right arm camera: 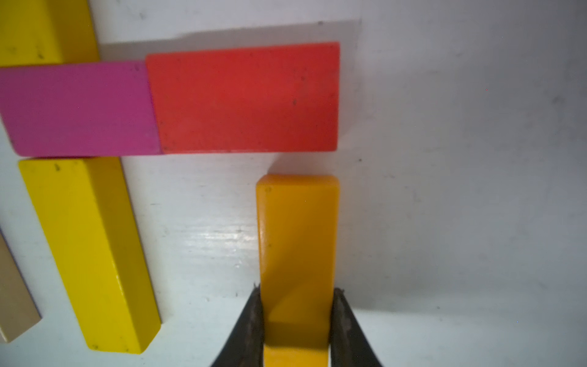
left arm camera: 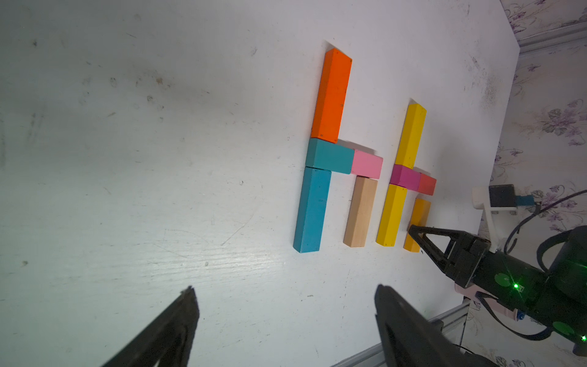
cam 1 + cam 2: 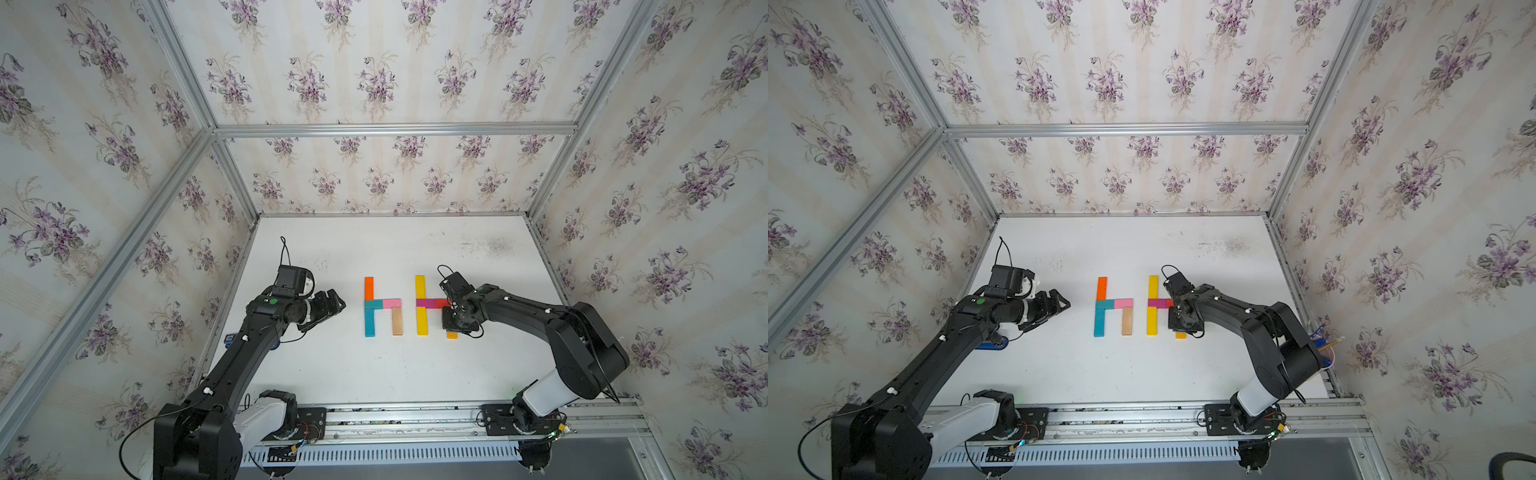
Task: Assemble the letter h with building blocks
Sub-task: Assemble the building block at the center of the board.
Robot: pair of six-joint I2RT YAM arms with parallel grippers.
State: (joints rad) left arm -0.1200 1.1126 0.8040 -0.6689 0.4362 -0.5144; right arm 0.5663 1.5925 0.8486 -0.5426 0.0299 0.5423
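Jaws of your right hand point(image 1: 298, 289) pinch the amber block point(image 1: 297, 228), which lies on the bench point(image 1: 444, 190) just short of the red block point(image 1: 244, 98), while your left hand point(image 2: 285, 288) hangs wide open and empty, well apart.

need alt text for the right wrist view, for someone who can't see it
The right gripper is shut on the sides of an amber block, whose end stops just short of a red block on the white table. The red block butts against a magenta block that lies crosswise between two yellow blocks.
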